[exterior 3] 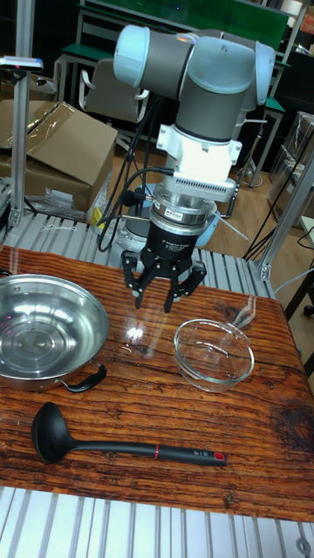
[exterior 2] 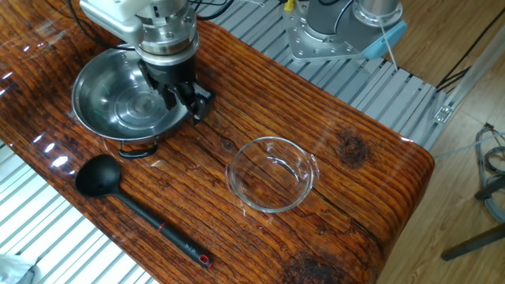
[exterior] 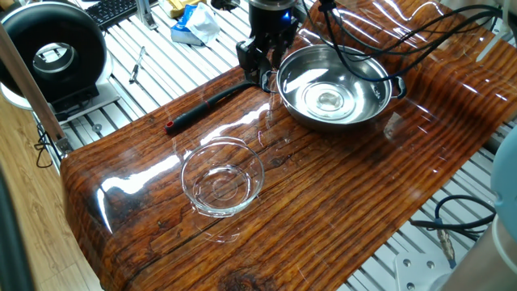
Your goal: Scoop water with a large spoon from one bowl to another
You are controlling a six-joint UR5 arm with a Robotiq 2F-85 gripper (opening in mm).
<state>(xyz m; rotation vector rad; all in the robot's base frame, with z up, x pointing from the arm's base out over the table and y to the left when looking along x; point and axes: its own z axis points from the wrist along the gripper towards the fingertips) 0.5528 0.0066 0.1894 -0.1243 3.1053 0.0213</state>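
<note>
The large spoon (exterior: 210, 103), an all-black ladle with a red mark near its handle end, lies flat on the wooden table (exterior: 339, 194); it shows whole in the other fixed view (exterior 2: 142, 213) and the tall view (exterior 3: 113, 446). The steel bowl (exterior: 299, 69) (exterior 2: 95, 102) (exterior 3: 26, 305) holds water (exterior: 327, 99) seen as glints. The glass bowl (exterior: 187, 174) (exterior 2: 237, 177) (exterior 3: 187, 336) stands apart near the table's middle. My gripper (exterior: 257, 69) (exterior 2: 188, 109) (exterior 3: 153, 305) hangs just beside the steel bowl's rim, above the bare table, fingers apart and holding nothing.
A round black device (exterior: 52, 52), a keyboard (exterior: 109, 10) and a blue-white cloth (exterior: 194, 24) sit off the table on the slatted frame. Black cables (exterior: 404, 36) trail over the steel bowl's far side. A cardboard box (exterior 3: 61, 148) stands behind.
</note>
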